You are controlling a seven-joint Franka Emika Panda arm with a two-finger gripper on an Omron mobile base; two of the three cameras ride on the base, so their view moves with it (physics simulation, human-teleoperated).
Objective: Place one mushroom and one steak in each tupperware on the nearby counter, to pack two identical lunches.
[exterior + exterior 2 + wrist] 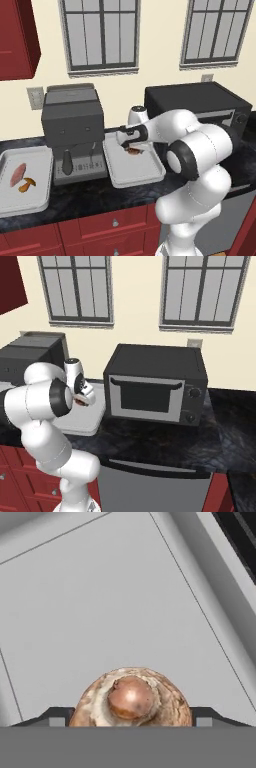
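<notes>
My gripper (131,146) hangs just above the right tupperware (145,172), shut on a mushroom (133,150). In the hand view the orange-brown mushroom (131,698) fills the gap between the two fingertips, with the pale tray floor (100,587) beneath it. The right base view shows the gripper (83,399) over the same tupperware (87,423). The left tupperware (37,197) holds one steak (18,174) and a second mushroom (27,185). Both trays rest on the black counter (100,197).
A dark coffee machine (72,125) stands between the two trays. A black microwave (155,383) sits right beside the right tray. Dark red cabinet fronts (110,227) run below the counter edge, and windows line the back wall.
</notes>
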